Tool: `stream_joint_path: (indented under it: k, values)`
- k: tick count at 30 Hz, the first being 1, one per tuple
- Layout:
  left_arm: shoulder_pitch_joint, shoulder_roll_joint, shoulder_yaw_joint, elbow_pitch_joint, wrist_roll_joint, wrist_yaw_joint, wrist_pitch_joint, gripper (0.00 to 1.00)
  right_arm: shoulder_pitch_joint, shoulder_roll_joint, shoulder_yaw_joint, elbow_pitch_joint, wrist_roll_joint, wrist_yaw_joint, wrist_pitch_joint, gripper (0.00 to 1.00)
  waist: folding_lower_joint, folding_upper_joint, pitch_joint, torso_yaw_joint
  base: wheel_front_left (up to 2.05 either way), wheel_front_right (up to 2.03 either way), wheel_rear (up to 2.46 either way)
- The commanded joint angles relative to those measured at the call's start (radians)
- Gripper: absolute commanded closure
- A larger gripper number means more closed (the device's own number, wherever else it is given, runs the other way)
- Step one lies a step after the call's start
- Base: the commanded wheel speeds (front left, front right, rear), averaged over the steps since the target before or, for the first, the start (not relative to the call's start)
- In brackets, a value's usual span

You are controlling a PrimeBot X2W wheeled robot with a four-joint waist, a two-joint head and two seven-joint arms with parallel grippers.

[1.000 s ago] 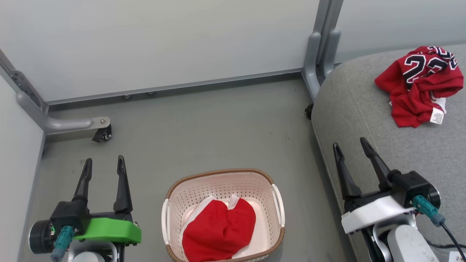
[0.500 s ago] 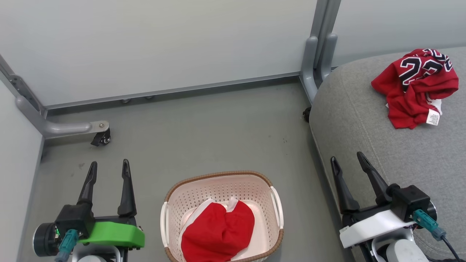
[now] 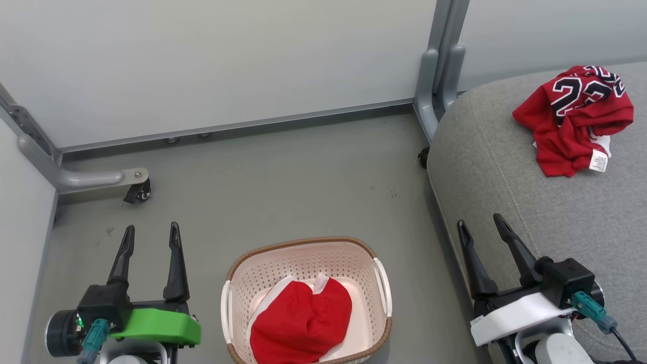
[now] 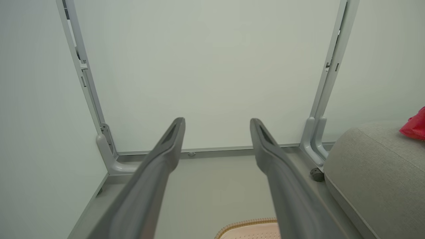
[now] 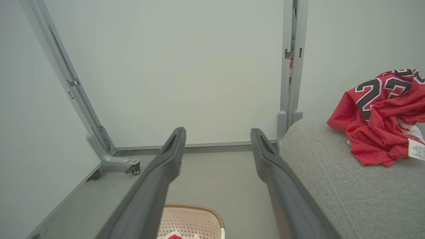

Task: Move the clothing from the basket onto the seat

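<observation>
Red jersey on the seat, black-and-white "23" — tag print unreadable — left end effector and right end effector spread.

The basket is perforated cream plastic with a braided-look brown rim; the jersey is thin red cloth; the seat is matt, coarse-woven grey fabric.

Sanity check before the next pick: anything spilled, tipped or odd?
Nothing stands out. The basket sits upright, one red garment inside; the numbered jersey lies crumpled on the seat. The left hand and right hand are open, empty.
</observation>
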State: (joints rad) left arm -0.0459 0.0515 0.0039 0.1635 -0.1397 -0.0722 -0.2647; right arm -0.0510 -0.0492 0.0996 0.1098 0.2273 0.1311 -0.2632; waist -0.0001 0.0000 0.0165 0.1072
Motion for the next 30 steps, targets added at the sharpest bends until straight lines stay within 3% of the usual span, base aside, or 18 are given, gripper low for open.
stream_joint_path:
  k: [1, 14, 30]
  values:
    - [0.007, -0.001, 0.001, 0.002, 0.004, -0.005, 0.001, 0.0, -0.005, -0.002, -0.001, 0.004, 0.001, -0.001, -0.002, 0.0, 0.0001, 0.0, 0.002, -0.001, 0.0, 0.0, 0.0]
    - [-0.108, 0.008, -0.057, 0.052, 0.032, -0.036, 0.001, 0.0, -0.07, -0.003, 0.004, -0.01, -0.01, -0.001, -0.002, 0.0, 0.0001, 0.0, 0.072, -0.049, 0.0, 0.0, 0.0]
    - [-0.419, 0.093, -0.248, 0.328, 0.05, -0.059, 0.001, 0.0, -0.358, -0.002, 0.056, -0.104, -0.022, -0.001, -0.002, 0.0, 0.0001, 0.0, 0.373, -0.23, 0.0, 0.0, 0.0]
